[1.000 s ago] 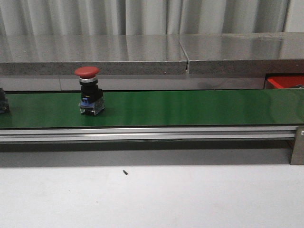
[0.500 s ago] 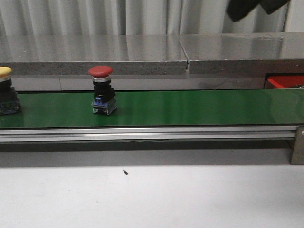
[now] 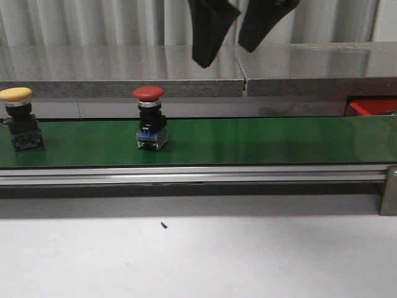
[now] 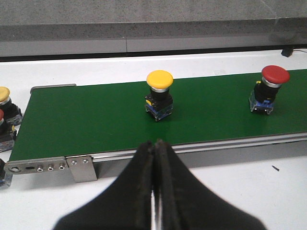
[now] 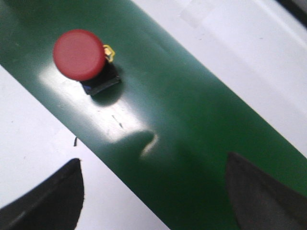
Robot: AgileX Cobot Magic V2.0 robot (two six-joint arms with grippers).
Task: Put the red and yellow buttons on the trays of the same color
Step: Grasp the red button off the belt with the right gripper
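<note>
A red button (image 3: pixel 149 118) stands upright on the green belt (image 3: pixel 260 139), left of centre. The yellow button (image 3: pixel 19 121) stands on the belt near its left end. My right gripper (image 3: pixel 224 57) hangs open high above the belt, up and to the right of the red button, with nothing between its fingers. In the right wrist view the red button (image 5: pixel 79 55) is ahead of the open right gripper (image 5: pixel 152 160). My left gripper (image 4: pixel 156 143) is shut and empty, in front of the yellow button (image 4: pixel 159 93); the red button (image 4: pixel 271 88) is off to its side. The red tray (image 3: pixel 372 107) peeks out at the far right.
A grey stone ledge (image 3: pixel 186 68) runs behind the belt. An aluminium rail (image 3: pixel 186 175) edges the belt's front, with a bracket (image 3: pixel 389 189) at its right end. More buttons (image 4: pixel 4 103) sit on the white table beyond the belt's left end.
Both buttons have travelled to the right on the belt, and the yellow one has come fully into view. My right gripper has come down and leftward into the front view.
</note>
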